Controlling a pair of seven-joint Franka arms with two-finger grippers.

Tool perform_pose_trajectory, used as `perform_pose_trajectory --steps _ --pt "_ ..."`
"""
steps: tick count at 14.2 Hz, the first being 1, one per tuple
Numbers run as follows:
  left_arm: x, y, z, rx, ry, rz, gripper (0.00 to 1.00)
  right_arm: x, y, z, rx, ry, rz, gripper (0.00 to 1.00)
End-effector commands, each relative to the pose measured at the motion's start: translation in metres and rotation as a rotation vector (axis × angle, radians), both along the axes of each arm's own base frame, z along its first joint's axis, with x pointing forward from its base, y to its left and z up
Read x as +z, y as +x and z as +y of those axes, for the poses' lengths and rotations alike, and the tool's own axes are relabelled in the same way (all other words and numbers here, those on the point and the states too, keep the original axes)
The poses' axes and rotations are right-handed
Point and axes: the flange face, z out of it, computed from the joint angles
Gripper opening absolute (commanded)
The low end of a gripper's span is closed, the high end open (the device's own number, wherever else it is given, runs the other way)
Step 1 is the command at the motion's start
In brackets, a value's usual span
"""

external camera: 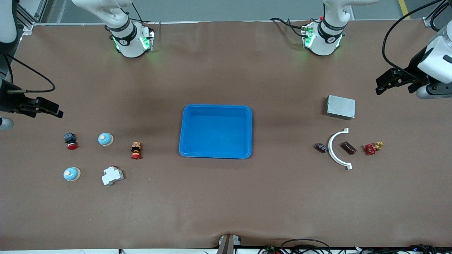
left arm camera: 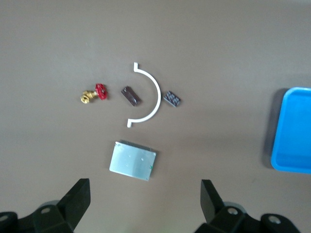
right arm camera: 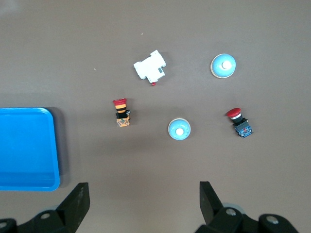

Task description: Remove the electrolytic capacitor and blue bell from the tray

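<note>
Two blue dome bells lie toward the right arm's end: one [external camera: 105,139] [right arm camera: 179,129], and another [external camera: 71,174] [right arm camera: 223,65] nearer the front camera. A dark brown block capacitor [external camera: 348,147] [left arm camera: 130,95] lies inside a white arc toward the left arm's end. A blue tray [external camera: 215,131] sits mid-table and holds nothing. My left gripper [external camera: 380,86] [left arm camera: 146,204] is open and empty, up over the table beside a silver box. My right gripper [external camera: 58,111] [right arm camera: 144,204] is open and empty, up over bare table beside the bells.
Around the capacitor are a silver metal box [external camera: 340,107], a white arc [external camera: 337,150], a small dark part [external camera: 321,147] and a red-handled brass valve [external camera: 372,148]. Around the bells are a red push button [external camera: 70,141], an orange-black button [external camera: 136,150] and a white breaker [external camera: 112,175].
</note>
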Motion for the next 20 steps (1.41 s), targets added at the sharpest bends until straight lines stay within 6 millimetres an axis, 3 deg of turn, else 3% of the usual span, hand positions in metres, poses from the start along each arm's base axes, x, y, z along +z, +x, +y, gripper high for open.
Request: perform_pose_trajectory --steps 1,4,15,20 --pt "0.01 -0.009 0.001 -0.01 -0.012 0.014 1.0 0.021 -0.012 0.003 -0.026 0.005 -0.022 1.0" --pt "0.016 -0.015 -0.001 -0.015 -0.006 0.006 1.0 0.03 -0.014 0.017 -0.065 0.006 -0.038 1.0" --pt "0.026 -0.012 -0.013 -0.029 -0.005 -0.003 1.0 0.046 -0.015 0.024 0.051 -0.123 -0.056 1.0" --pt "0.018 -0.005 -0.011 -0.02 0.009 0.008 1.0 0.05 -0.016 0.022 0.046 -0.123 -0.053 1.0"
